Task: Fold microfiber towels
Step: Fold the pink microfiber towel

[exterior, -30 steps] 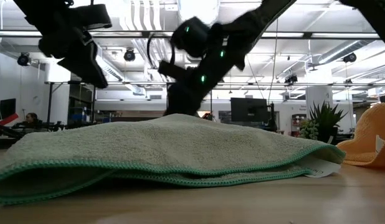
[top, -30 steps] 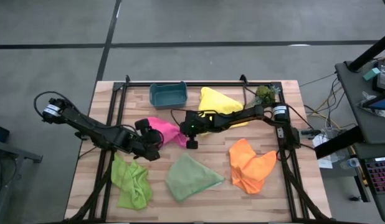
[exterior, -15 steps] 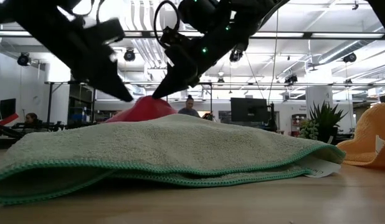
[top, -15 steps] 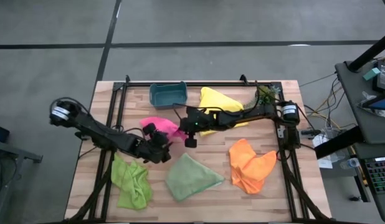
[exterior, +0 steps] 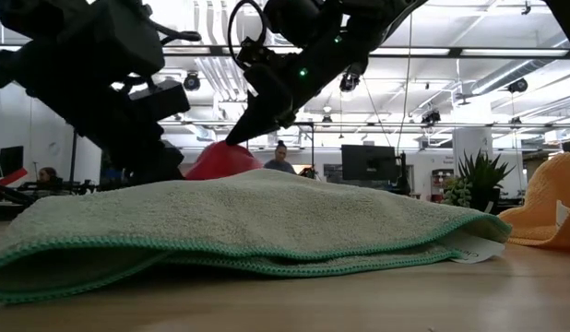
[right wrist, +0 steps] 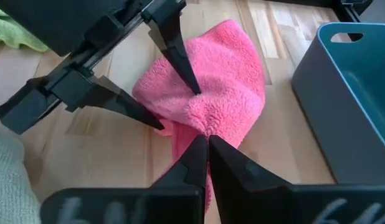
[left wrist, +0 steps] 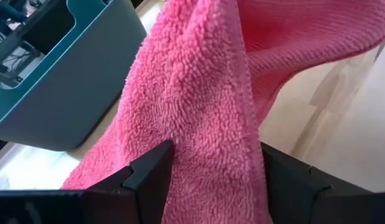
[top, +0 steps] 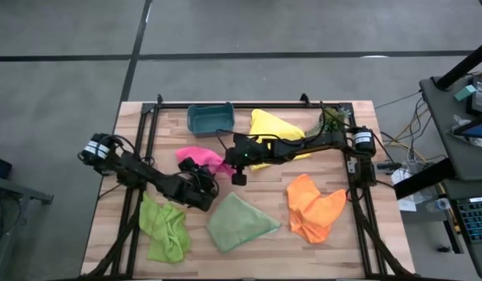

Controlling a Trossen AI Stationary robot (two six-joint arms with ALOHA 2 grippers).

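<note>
The pink towel (top: 196,156) lies mid-table in front of the teal bin (top: 210,119), with one part drawn up into a peak (exterior: 216,159). My right gripper (right wrist: 208,138) is shut on that peak. My left gripper (left wrist: 214,149) is open and low at the towel's near left side. Its two fingers stand either side of a raised pink fold (left wrist: 205,93). The sage green towel (top: 237,222), lime green towel (top: 164,226), orange towel (top: 313,207) and yellow towel (top: 272,131) lie bunched on the table. My right gripper pinches a bunched bit of the pink towel (right wrist: 208,124) between its two fingertips, slanting down from the table's right side. That bit stands up as a peak, and the rest of the towel slopes down onto the table. My left gripper has pink cloth filling the gap between its open fingers (right wrist: 180,59); I cannot tell whether they touch it.
The teal bin stands just beyond the pink towel, close to both grippers. A plant sprig (top: 331,117) sits at the far right. The sage green towel (exterior: 248,221) lies just in front of my left gripper. Bare wood shows at the table's far left.
My left gripper has sunk and moved toward the pink towel, turning as it went; its open fingers now straddle the cloth. My right gripper has risen a little, drawing part of the pink towel up into a peak, while the rest has stayed on the table.
</note>
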